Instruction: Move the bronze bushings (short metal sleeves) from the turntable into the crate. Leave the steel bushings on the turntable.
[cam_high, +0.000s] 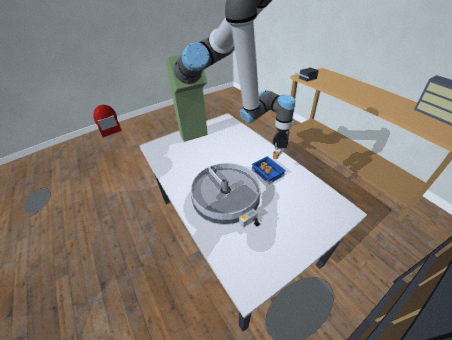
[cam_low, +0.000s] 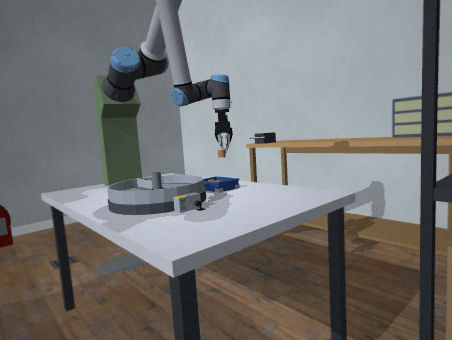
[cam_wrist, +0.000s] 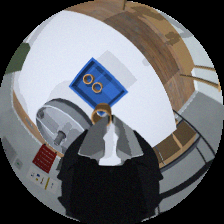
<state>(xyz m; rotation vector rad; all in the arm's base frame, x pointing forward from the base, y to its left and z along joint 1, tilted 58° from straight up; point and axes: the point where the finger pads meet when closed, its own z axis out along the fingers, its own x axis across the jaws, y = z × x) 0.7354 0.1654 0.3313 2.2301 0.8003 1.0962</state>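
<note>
My gripper (cam_high: 276, 148) is shut on a bronze bushing (cam_high: 275, 155) and holds it high in the air, above the far side of the blue crate (cam_high: 268, 168). The bushing also shows in the side view (cam_low: 221, 153) and at my fingertips in the wrist view (cam_wrist: 102, 111). The crate (cam_wrist: 97, 84) holds two bronze bushings (cam_wrist: 93, 83). The grey turntable (cam_high: 225, 192) stands left of the crate with a centre post and a radial bar. I see no bushings on its disc in these views.
The white table (cam_high: 250, 200) carries the turntable and crate. A green pedestal (cam_high: 189, 97) holds the arm's base at the table's far corner. A wooden bench (cam_high: 370, 107) with a small black box (cam_high: 308, 74) stands beyond the table on the right.
</note>
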